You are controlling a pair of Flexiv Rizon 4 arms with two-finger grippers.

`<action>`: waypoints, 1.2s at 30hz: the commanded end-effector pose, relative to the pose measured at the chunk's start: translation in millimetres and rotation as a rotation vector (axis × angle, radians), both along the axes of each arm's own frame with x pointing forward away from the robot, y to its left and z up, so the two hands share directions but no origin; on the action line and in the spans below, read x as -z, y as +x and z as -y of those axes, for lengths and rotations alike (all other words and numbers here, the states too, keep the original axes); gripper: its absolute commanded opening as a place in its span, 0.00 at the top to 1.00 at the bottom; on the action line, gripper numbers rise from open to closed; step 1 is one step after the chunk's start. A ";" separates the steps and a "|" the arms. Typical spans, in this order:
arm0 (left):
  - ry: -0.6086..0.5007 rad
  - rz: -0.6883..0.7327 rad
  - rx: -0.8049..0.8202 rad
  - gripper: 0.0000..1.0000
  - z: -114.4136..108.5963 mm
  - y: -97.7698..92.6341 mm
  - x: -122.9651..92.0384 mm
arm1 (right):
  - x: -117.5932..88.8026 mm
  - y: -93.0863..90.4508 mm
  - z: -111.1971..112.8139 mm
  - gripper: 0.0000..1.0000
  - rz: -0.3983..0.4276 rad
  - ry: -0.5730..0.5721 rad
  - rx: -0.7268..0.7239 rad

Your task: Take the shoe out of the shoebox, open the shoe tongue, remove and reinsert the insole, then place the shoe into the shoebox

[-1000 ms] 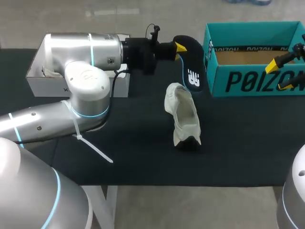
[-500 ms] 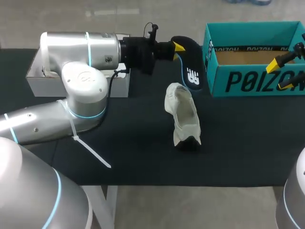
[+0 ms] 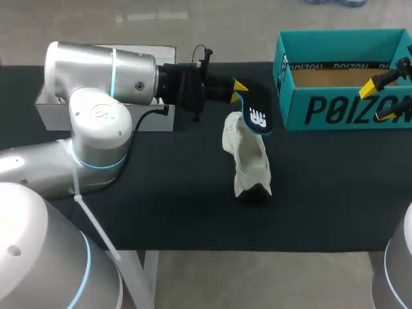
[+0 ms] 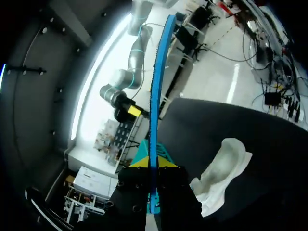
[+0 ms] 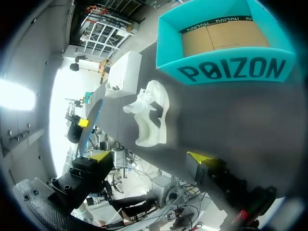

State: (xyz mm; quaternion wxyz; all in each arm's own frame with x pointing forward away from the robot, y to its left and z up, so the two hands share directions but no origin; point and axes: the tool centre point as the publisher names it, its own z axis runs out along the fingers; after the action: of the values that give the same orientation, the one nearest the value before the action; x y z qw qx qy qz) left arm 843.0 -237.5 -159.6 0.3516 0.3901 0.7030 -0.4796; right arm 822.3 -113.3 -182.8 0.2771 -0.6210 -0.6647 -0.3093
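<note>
A white shoe (image 3: pixel 248 158) lies on the black table mat, also seen in the left wrist view (image 4: pixel 224 166) and the right wrist view (image 5: pixel 154 113). My left gripper (image 3: pixel 238 89) is shut on a black insole (image 3: pixel 256 112) with a blue rim and white logo. It holds the insole in the air, its lower end over the shoe's far end. From the left wrist the insole (image 4: pixel 155 96) shows edge-on between the yellow tips (image 4: pixel 153 163). The teal shoebox (image 3: pixel 335 109) stands open at the back right. My right gripper (image 3: pixel 381 102) is open at its front right corner, with nothing between its fingers (image 5: pixel 202 159).
A white box (image 3: pixel 48 109) stands at the back left, partly hidden behind my left arm, and shows past the shoe in the right wrist view (image 5: pixel 124 72). The shoebox (image 5: pixel 226 70) shows only its cardboard floor inside. Bare mat lies in front of the shoe.
My left arm has swung the insole forward and down, from beside the shoebox to just over the shoe's far end. The shoe and my right gripper have stayed put.
</note>
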 end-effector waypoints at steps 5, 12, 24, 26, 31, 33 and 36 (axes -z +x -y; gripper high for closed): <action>0.304 -0.275 0.150 1.00 -41.1 -59.6 17.6 | -0.7 -0.1 0.2 0.00 -0.002 -0.004 0.000; 0.242 -0.303 0.242 1.00 -28.5 -83.5 40.7 | -0.7 -0.1 0.2 0.00 -0.002 -0.004 0.000; 0.247 -0.260 0.242 1.00 29.0 -104.8 78.6 | -0.7 -0.1 0.2 0.00 -0.002 -0.004 0.000; 0.233 -0.274 0.244 1.00 35.6 -109.0 84.3 | -0.7 -0.1 0.2 0.00 -0.002 -0.004 0.000; 0.240 -0.229 0.219 1.00 42.9 -102.3 103.6 | -0.7 -0.1 0.2 0.00 -0.002 -0.004 0.000; 0.235 -0.217 0.210 1.00 45.2 -97.1 110.8 | -0.7 -0.1 0.2 0.00 -0.002 -0.004 0.000; 0.215 -0.220 0.176 1.00 49.9 -86.2 118.5 | -0.7 -0.1 0.2 0.00 -0.002 -0.004 0.000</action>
State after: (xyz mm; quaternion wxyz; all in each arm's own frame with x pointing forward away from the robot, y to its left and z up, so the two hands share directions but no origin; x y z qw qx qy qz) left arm 753.2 -269.1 -260.4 0.1765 0.4356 0.7493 -0.4666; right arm 822.6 -113.2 -182.5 0.2770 -0.6215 -0.6648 -0.3083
